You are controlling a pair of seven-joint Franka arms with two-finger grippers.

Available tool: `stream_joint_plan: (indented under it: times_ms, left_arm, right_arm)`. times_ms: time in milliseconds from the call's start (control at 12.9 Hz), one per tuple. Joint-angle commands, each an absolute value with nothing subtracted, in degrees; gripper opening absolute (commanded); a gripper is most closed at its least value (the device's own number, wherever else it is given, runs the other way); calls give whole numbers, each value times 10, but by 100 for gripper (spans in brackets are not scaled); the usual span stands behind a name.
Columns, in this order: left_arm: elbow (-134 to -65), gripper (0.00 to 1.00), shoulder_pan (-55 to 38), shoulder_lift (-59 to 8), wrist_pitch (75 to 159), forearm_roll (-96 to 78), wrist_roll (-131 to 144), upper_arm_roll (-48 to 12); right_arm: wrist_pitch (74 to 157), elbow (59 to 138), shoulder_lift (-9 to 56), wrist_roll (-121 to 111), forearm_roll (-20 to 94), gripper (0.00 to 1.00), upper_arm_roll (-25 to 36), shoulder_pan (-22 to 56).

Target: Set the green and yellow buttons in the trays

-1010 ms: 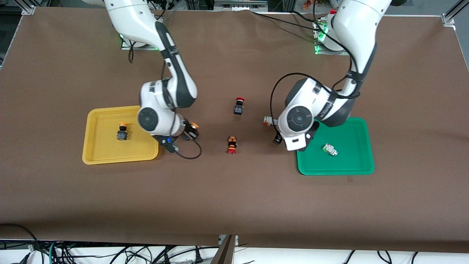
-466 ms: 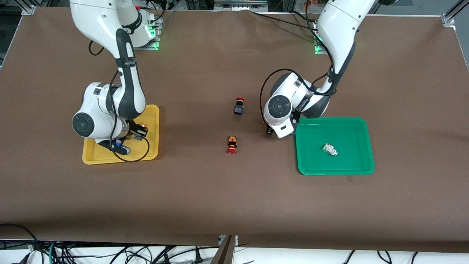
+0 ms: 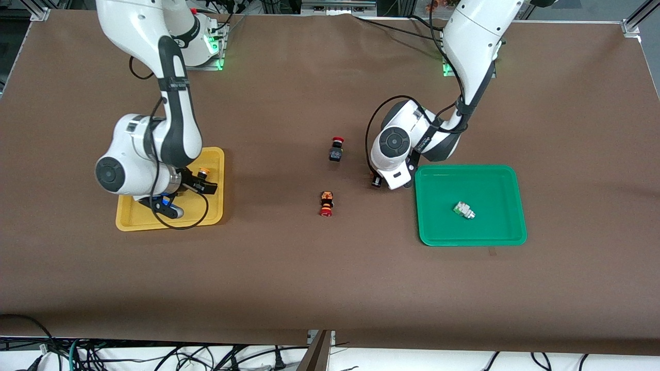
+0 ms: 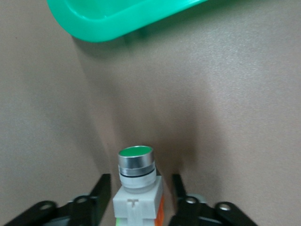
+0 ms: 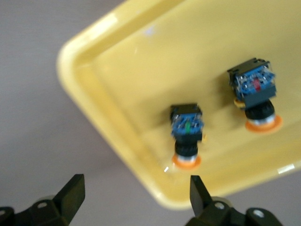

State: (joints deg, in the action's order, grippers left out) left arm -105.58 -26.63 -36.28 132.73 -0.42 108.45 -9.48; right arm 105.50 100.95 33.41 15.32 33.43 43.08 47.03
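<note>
A whitish-grey button with a green cap lies on the table just outside the green tray. My left gripper is open with a finger on each side of it, small gaps showing; in the front view the gripper sits low beside the green tray, at the corner toward the robots' bases. Another whitish button lies in that tray. Two orange-yellow-capped buttons lie in the yellow tray. My right gripper is open and empty over that tray's edge.
Two red-capped buttons lie on the brown table between the trays, one farther from the front camera, one nearer. The yellow tray is toward the right arm's end of the table. One yellow button shows by the right gripper.
The right gripper carried a yellow button from the table over the yellow tray and let it go there. The left gripper moved off the green tray's corner down around the whitish button.
</note>
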Motion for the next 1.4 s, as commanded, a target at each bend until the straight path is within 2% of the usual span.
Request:
stream_joint_plan:
  times_ms: [0, 155, 388, 544, 621, 854, 1010, 1087, 1165, 1243, 1320]
  left_arm:
    - [-1064, 0, -270, -349, 1326, -16, 1070, -93]
    - [-1050, 0, -260, -335, 1291, -16, 1036, -92]
    - [-972, 0, -195, -299, 1079, -11, 901, -91]
    - [-942, 0, -134, -280, 1000, -8, 766, -88]
    - [-940, 0, -107, -277, 995, -6, 711, -87]
    - [-942, 0, -27, -284, 1008, 54, 560, -88]
    - [-950, 0, 11, -316, 1054, 62, 467, -87]
    - [-954, 0, 31, -335, 1080, 62, 429, -88]
    - [-966, 9, 41, -344, 1102, 62, 401, -88]
    - [-972, 51, 46, -345, 1114, 62, 390, -88]
    - [-971, 100, 48, -342, 1112, 62, 388, -88]
  right_arm:
    - [978, 957, 291, 181, 310, 99, 489, 521]
    - [971, 957, 233, 183, 262, 99, 521, 568]
    - [921, 939, 155, 178, 199, 99, 519, 570]
    - [869, 902, 141, 168, 175, 99, 514, 552]
    - [847, 891, 135, 164, 166, 99, 477, 505]
    - [838, 885, 69, 141, 64, 99, 212, 267]
    - [826, 893, 39, 128, 46, 99, 106, 162]
    - [822, 896, 25, 111, 40, 99, 78, 127]
    - [822, 904, 12, 83, 40, 99, 61, 98]
    - [822, 912, 0, 70, 40, 99, 54, 84]
    - [824, 921, -10, 67, 36, 99, 54, 83]
